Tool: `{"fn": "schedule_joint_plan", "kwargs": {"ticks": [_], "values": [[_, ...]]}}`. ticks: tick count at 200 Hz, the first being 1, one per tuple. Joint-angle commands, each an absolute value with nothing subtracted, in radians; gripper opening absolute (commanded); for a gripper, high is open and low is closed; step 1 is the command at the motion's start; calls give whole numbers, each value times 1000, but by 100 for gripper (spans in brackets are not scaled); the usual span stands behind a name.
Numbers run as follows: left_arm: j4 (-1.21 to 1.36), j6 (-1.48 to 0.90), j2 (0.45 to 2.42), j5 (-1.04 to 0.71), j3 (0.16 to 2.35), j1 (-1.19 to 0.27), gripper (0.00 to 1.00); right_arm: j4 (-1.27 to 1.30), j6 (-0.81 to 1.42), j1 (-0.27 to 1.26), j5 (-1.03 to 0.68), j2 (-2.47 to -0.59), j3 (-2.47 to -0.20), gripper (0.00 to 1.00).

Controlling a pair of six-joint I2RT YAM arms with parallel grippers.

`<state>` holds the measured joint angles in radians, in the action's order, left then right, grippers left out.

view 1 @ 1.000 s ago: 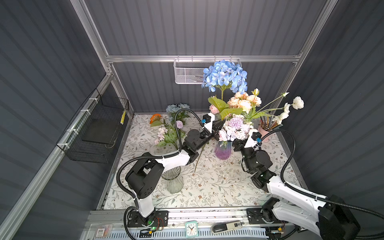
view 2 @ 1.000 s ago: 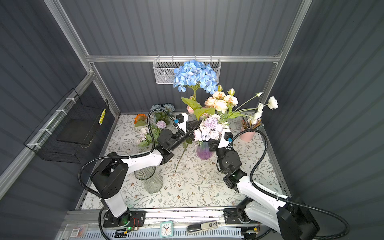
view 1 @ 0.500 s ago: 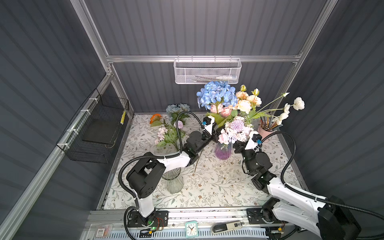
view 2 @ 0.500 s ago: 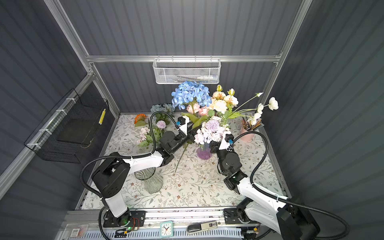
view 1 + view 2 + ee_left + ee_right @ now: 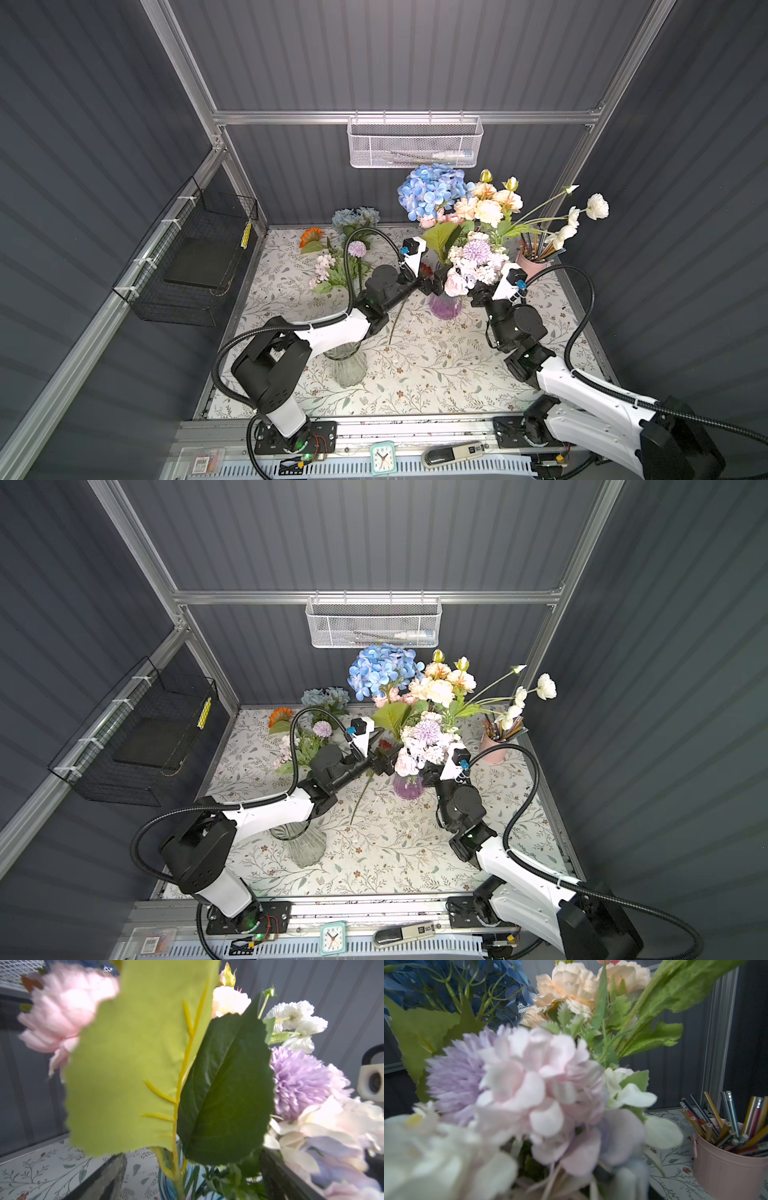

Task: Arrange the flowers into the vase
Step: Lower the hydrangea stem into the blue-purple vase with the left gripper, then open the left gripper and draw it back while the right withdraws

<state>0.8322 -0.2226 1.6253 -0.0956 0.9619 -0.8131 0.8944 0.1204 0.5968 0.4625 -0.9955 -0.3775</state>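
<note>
**Desk:** Where are we with the flowers?

**Me:** Most of the flowers (image 5: 476, 251) stand in the purple vase (image 5: 445, 306) in the middle of the table (image 5: 436, 374), with the blue hydrangea (image 5: 430, 191) tallest at the back. I read this as the let-go of that hydrangea. In the left wrist view my left claw (image 5: 432, 283) has its fingers (image 5: 113, 1174) wide apart on either side of the stem, gripping nothing

**Desk:** And the right claw?

**Me:** The right claw (image 5: 478, 291) sits just beside the vase, under the blooms. Petals hide it, so I can't tell whether it is open or closed

**Desk:** Next move?

**Me:** I'd back the left claw straight out so the big leaf (image 5: 135, 1059) doesn't drag, then fetch another stem. A red bloom (image 5: 384, 744) lies by that claw, its stem on the table. More lie behind the left arm (image 5: 332, 332), the orange daisy (image 5: 311, 237) among them. I judge those are on the table behind the clear glass vase (image 5: 349, 368)
</note>
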Motion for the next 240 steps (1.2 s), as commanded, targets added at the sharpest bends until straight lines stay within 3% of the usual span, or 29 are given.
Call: {"fn": "schedule_joint_plan", "kwargs": {"ticks": [1,43,80,119,176,240], "values": [[697,-235,1561,-133,923,-819,100,888,124,591,484,-983,-367,66],[584,-233,1470,-89,860,-819,100,793,165,591,450,-931,-345,78],[561,-252,1435,13,855,-801,100,504,242,592,346,-817,-362,89],[581,-333,1470,21,881,-744,100,417,313,606,248,-781,-305,94],[587,-341,1499,35,909,-730,100,713,190,617,202,-1028,-285,97],[591,-339,1518,22,916,-721,100,1327,18,618,288,-1433,-294,99]]}}
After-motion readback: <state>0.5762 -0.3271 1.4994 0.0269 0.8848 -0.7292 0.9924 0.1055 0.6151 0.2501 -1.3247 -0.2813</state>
